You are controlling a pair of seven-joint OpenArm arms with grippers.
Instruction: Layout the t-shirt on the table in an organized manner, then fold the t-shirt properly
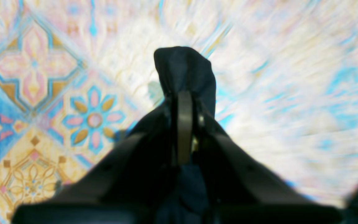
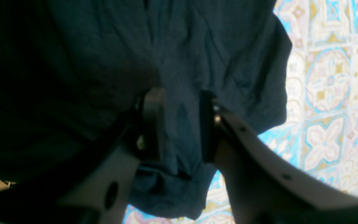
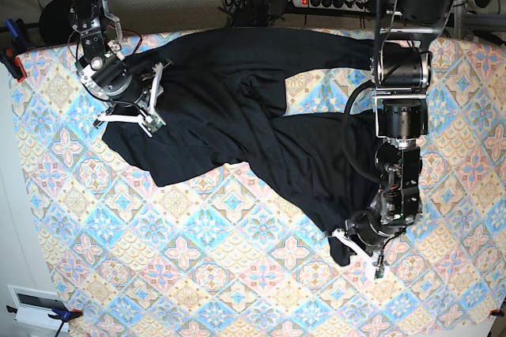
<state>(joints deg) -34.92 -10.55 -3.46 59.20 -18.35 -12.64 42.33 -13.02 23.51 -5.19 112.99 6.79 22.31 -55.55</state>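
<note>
Left tool (image 1: 183,102) pinches a t-shirt (image 3: 237,107) corner; right tool (image 2: 179,124), jaws apart, hovers above the cloth.

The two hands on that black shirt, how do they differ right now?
The left hand is pinched tight on a small corner of the t-shirt, while the right hand has its fingers apart with nothing between them, above the cloth. In the base view the left hand is at the shirt's near tip, the right hand at its far bunched end. Only the left holds the shirt; the right hovers above it.
</note>
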